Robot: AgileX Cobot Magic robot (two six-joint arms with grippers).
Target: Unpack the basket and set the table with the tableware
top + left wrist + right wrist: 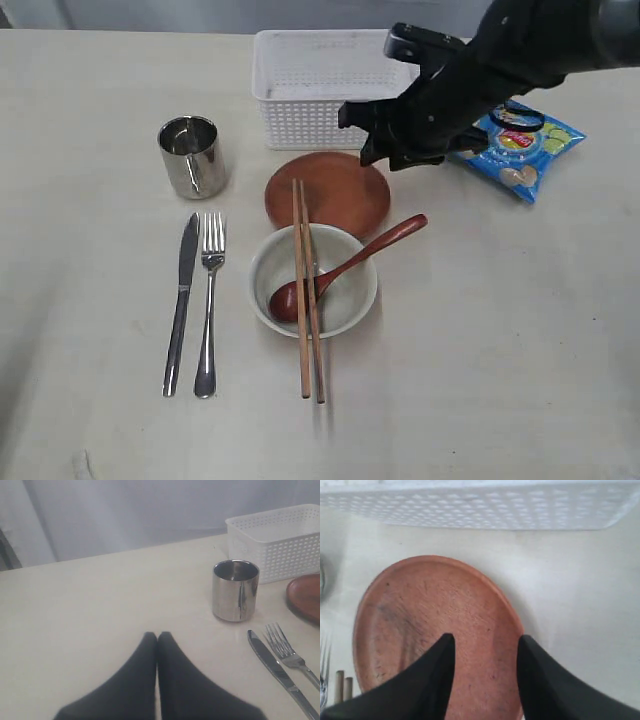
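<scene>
Right arm [520, 50] is reaching in from the far right.
Right gripper [485, 641] is hovering released and empty, the brown plate [420, 605] lying just beneath its spread jaws.

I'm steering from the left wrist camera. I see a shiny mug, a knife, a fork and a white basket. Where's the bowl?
Observer: In the exterior view, the bowl sits right of the fork, on the near side of the plate.
Child: Is anything in it?
Observer: Yes. A wooden spoon has its scoop inside, and the chopsticks lie across the rim.
Child: What's the other claw doing?
Observer: The right claw hovers open over the plate, with nothing between its fingers.
</scene>
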